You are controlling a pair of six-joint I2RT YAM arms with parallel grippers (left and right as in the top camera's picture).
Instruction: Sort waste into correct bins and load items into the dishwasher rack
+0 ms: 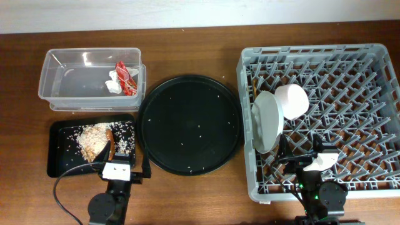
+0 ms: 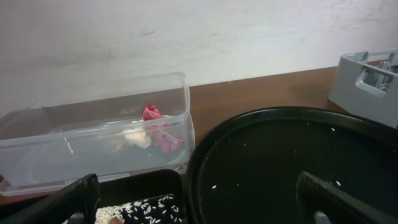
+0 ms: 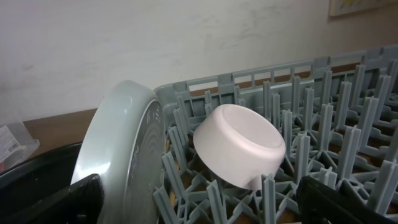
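The red snack wrapper (image 1: pixel 127 77) and the crumpled white tissue (image 1: pixel 114 84) lie in the clear tub (image 1: pixel 62 81); both also show in the left wrist view, the wrapper (image 2: pixel 163 139) and the tissue (image 2: pixel 135 137). Rice and a shell scrap (image 1: pixel 92 141) and the orange stick (image 1: pixel 110 145) lie in the shallow black tray (image 1: pixel 59 150). The grey dishwasher rack (image 1: pixel 375 59) holds the pale grey bowl (image 1: pixel 265 120) on edge, the small white bowl (image 1: pixel 292 100) tipped over, and the chopsticks (image 1: pixel 255 86). The light-blue cup is out of view. My left gripper (image 1: pixel 130 162) is open and empty at the tray's near edge. My right gripper (image 1: pixel 300 156) is open and empty over the rack's front.
The big round black tray (image 1: pixel 189 124) sits between the bins and the rack, with a few rice grains on it. The rack's upright pegs (image 3: pixel 298 149) stand close round the white bowl (image 3: pixel 239 144) and the grey bowl (image 3: pixel 118 143).
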